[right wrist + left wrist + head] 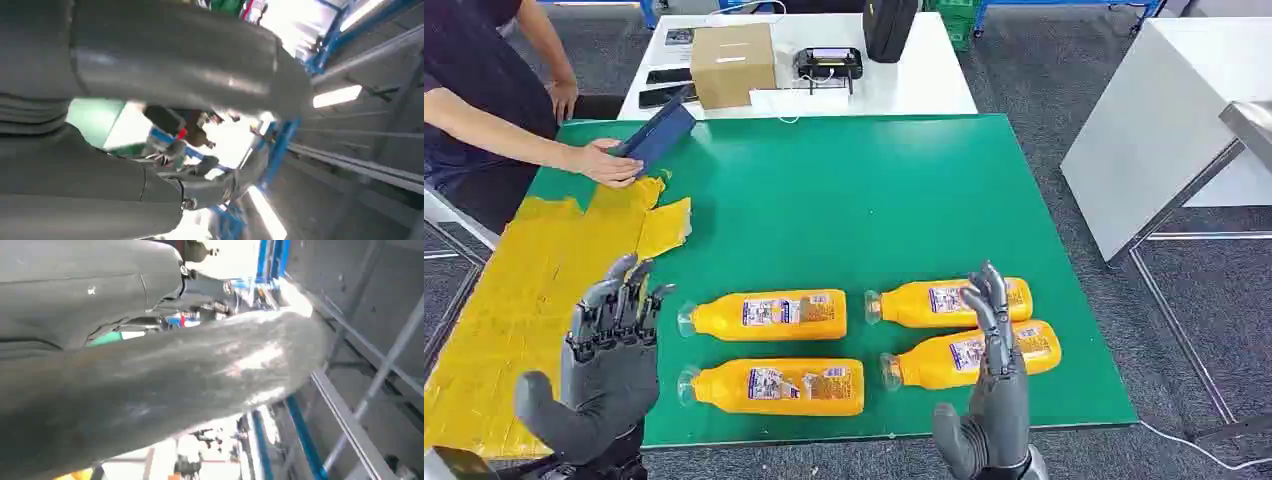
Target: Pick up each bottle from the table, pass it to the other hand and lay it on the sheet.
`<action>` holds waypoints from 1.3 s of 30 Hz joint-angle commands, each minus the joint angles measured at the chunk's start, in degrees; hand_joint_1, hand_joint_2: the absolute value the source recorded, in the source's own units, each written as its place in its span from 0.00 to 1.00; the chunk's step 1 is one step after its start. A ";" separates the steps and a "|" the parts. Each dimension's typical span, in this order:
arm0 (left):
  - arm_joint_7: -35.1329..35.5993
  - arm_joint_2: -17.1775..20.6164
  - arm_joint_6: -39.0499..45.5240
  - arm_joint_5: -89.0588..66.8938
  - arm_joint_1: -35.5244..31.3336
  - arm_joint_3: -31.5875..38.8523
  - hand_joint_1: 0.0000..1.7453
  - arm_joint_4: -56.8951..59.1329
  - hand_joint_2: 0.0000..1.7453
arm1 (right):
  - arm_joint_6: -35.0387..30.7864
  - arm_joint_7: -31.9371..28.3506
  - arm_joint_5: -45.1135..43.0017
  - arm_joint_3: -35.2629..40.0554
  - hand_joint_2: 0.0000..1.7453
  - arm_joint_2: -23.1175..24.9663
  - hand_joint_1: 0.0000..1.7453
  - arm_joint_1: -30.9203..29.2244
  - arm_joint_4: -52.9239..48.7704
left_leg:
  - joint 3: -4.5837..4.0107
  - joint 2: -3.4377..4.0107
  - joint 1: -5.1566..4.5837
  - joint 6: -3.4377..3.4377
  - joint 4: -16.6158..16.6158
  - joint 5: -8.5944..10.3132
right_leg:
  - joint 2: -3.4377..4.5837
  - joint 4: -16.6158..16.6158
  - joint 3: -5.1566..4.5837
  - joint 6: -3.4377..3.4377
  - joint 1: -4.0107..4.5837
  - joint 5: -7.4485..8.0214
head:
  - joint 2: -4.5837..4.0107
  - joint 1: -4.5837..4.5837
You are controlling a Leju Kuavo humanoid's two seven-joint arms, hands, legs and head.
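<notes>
- No bottle is held yet: four bottles lie on the green table (904, 190), two at the left (769, 315) (774, 387) and two at the right (949, 302) (972, 355).
- The left hand (609, 345) and right hand (996, 385) are raised, fingers spread wide, empty.
- The yellow sheet (514, 310) carries no bottle.
- The first pick is still to be made; a hand must be lowered onto a bottle.

Right hand (992, 390) hid part of two bottles' (972, 356) labels. Label print was too small to read. Person (484, 90) was cut off by the edge.
</notes>
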 commanded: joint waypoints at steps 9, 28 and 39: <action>-0.69 1.93 0.45 -4.78 -1.41 12.59 1.00 3.63 0.00 | 18.48 -6.52 -9.94 -18.94 0.00 -3.03 1.00 7.56 -5.41 | 0.07 -0.20 -0.03 -0.06 -0.04 -0.02 | 0.07 -0.01 0.12 -0.07 -0.05 -0.06 | 0.00 0.02; 20.09 4.61 6.17 -22.43 -6.50 10.20 0.00 10.42 0.00 | 17.13 19.71 17.80 -10.84 1.00 -5.82 0.00 -3.81 4.76 | 0.15 -0.04 0.03 -0.06 -0.13 0.06 | 0.21 -0.13 0.20 -0.07 0.01 0.08 | 0.00 0.00; 23.35 6.74 5.31 -23.29 -10.94 10.40 0.00 12.27 0.00 | 24.74 24.70 19.61 -1.94 1.00 -6.50 0.00 -13.48 11.45 | 0.08 0.01 0.03 -0.01 -0.06 0.09 | 0.14 -0.05 0.15 -0.03 0.02 0.07 | 0.00 0.02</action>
